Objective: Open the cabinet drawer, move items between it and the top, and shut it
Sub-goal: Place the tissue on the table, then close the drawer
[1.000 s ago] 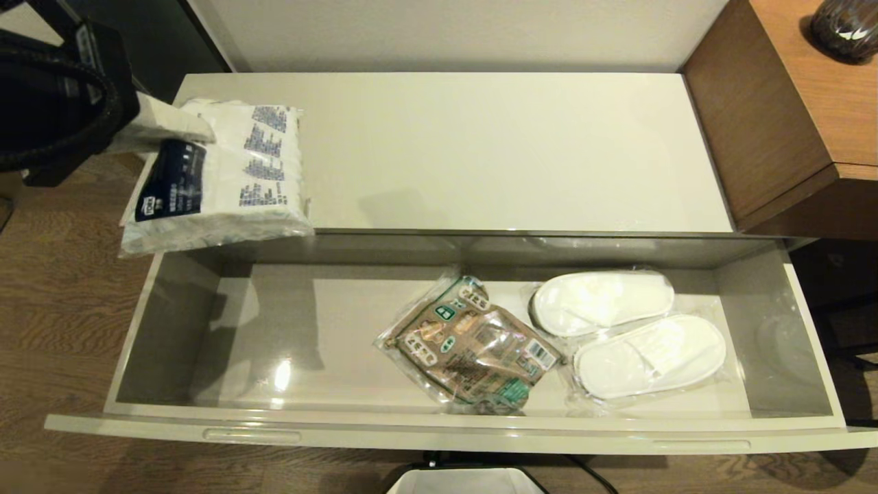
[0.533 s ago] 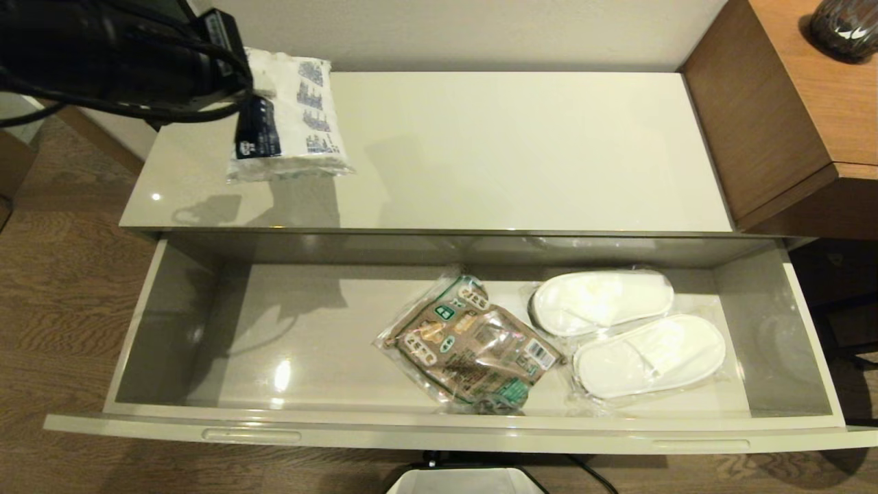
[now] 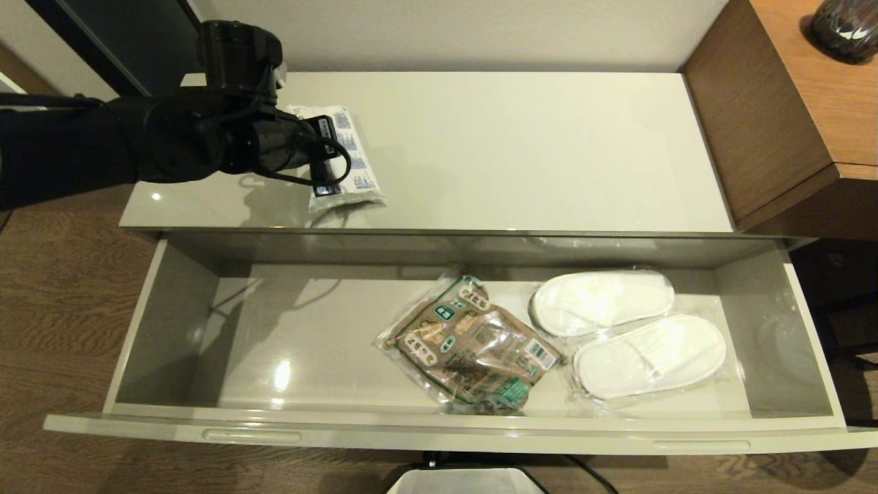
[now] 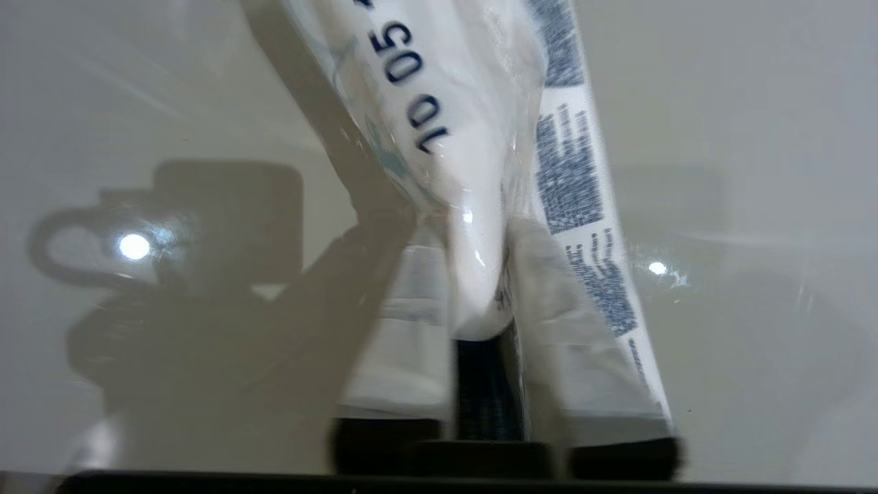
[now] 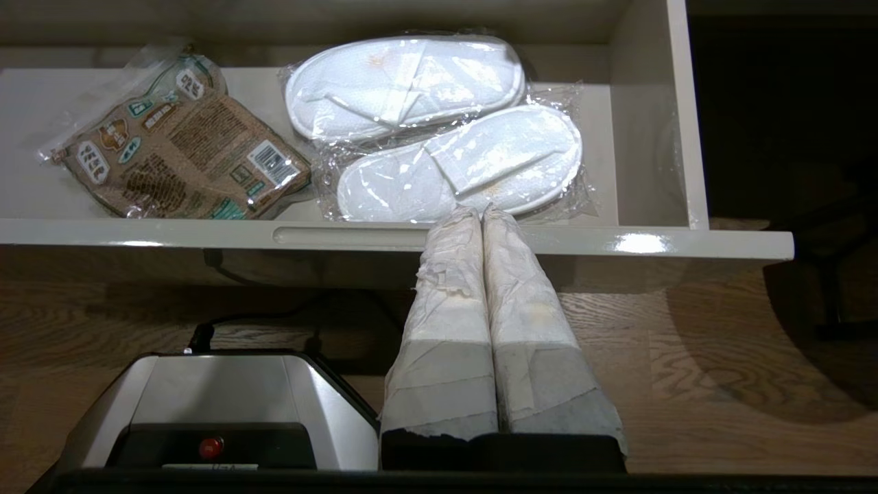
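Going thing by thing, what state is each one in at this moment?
cabinet drawer: pulled open.
white packet: lying on the top, left hand fingers on either side of it.
slippers: wrapped, in the drawer.
brown-and-green packet: in the drawer, beside the slippers.
right hand: shut, empty, in front of the drawer.

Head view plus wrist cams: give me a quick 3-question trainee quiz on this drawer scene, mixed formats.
1. True or false: the cabinet drawer is shut.
2. Which item sits between the fingers of the left gripper? A: slippers. B: white packet with blue print. C: brown-and-green packet.
3. How many items lie inside the drawer, and which?

Key
1. False; it is pulled open.
2. B; the white packet lies on the cabinet top.
3. Two: the brown-and-green packet and the plastic-wrapped white slippers.
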Controlling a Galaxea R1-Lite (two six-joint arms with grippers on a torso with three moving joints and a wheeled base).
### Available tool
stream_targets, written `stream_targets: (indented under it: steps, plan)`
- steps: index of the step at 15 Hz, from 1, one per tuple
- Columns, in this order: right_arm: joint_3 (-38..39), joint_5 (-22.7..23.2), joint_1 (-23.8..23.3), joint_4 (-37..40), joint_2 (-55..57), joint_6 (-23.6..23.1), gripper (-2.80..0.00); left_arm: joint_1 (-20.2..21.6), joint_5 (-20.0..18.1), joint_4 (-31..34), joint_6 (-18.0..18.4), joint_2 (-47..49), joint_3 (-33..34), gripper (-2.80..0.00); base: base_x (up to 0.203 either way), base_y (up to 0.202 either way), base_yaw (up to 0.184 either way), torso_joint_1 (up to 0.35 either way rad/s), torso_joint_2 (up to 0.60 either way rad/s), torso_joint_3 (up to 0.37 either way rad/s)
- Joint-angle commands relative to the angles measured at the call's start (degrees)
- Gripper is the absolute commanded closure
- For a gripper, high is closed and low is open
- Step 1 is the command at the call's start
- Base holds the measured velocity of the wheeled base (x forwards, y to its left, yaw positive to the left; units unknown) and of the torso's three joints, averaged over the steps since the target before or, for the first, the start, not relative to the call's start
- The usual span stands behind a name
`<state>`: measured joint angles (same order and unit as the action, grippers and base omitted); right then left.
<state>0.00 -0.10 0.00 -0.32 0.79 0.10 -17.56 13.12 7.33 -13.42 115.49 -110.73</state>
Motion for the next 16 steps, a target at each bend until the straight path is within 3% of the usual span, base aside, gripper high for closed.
stream_targets:
  steps: [1,7,10,11,14,16]
  plan:
    - [0.1,0.0,0.0,0.0,0.0,0.0,0.00,0.4,0.1,0.0,-0.1,1.4,0.0,-2.80,0.000,0.000,0.000,0.000,0.00,0.000]
    - [0.1,0.0,0.0,0.0,0.0,0.0,0.00,0.8,0.3,0.7,-0.1,-3.6,0.2,-2.80,0.000,0.000,0.000,0.000,0.00,0.000]
    - [0.1,0.0,0.0,0.0,0.0,0.0,0.00,1.5,0.9,1.8,-0.1,-10.5,5.8,-2.80,0.000,0.000,0.000,0.000,0.00,0.000]
    - [0.1,0.0,0.0,0.0,0.0,0.0,0.00,1.7,1.0,2.0,0.0,-14.6,10.0,0.00,0.000,0.000,0.000,0.000,0.00,0.000]
    - [0.1,0.0,0.0,0.0,0.0,0.0,0.00,2.1,1.1,5.4,3.2,-28.9,21.7,0.00,0.000,0.000,0.000,0.000,0.00,0.000]
    - [0.1,0.0,0.0,0.0,0.0,0.0,0.00,2.2,1.5,13.9,6.5,-37.1,24.6,0.00,0.000,0.000,0.000,0.000,0.00,0.000]
